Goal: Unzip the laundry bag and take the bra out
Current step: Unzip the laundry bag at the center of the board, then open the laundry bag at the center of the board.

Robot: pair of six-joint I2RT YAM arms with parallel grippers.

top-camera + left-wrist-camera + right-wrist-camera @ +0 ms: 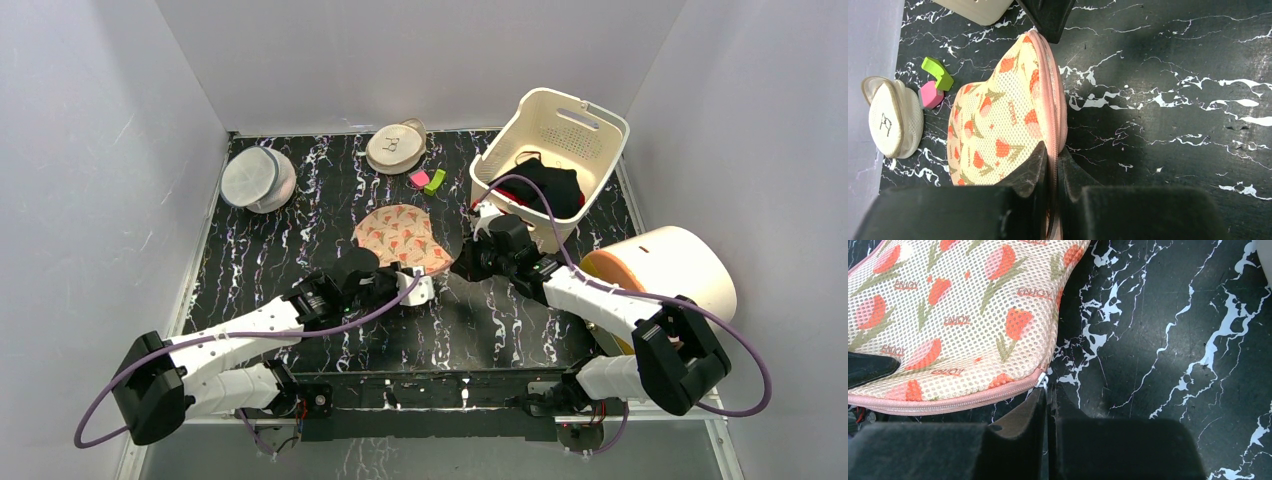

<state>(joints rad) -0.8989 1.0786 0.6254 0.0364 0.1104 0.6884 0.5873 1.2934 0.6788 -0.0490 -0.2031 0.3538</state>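
At the back left of the black marble table [500, 325] sits a domed grey-white pouch [257, 178], then a round beige pouch [396, 148] with a pink clip [419, 178] and a green clip [435, 181] beside it. The left gripper [1053, 150] is closed tight on the pink trimmed edge of the laundry bag [398, 235], which is held up off the table and looks zipped along that edge. The right gripper [1047, 392] has its fingers pressed together at the bag's right corner, the little metal zip pull [1043, 381] nipped at their tips. Further right a cream basket [520, 120] holds black clothes [550, 188], with a round cream tub [670, 265] on its side nearby.
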